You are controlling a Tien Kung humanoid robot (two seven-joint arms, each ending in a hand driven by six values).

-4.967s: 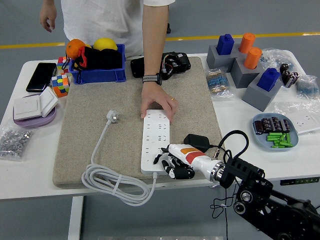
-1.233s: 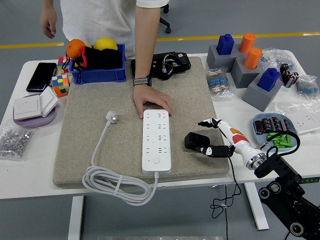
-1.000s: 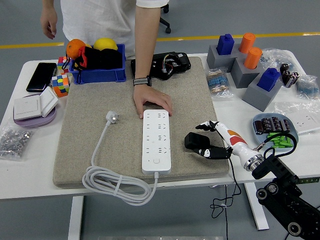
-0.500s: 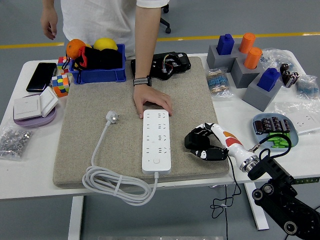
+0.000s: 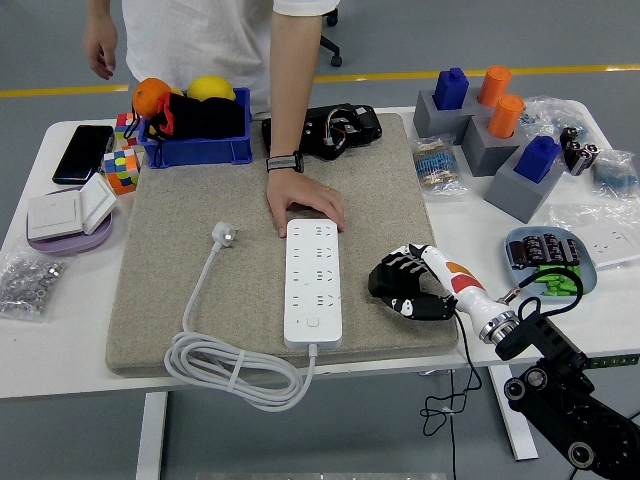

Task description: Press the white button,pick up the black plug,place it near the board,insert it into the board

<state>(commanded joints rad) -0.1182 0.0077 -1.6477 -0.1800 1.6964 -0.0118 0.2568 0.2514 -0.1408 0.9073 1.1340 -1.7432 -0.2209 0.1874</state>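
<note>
On the white worktop [image 5: 70, 330], a beige felt mat [image 5: 190, 270] carries a white power strip [image 5: 313, 283], its long axis running from the near edge toward the far side. A person's hand [image 5: 303, 203] rests flat at the strip's far end. Just right of the strip, the right robot hand [image 5: 410, 287] curls its fingers [image 5: 400, 264] around the black plug [image 5: 385, 280], which lies on the mat; its pointing direction cannot be told.
</note>
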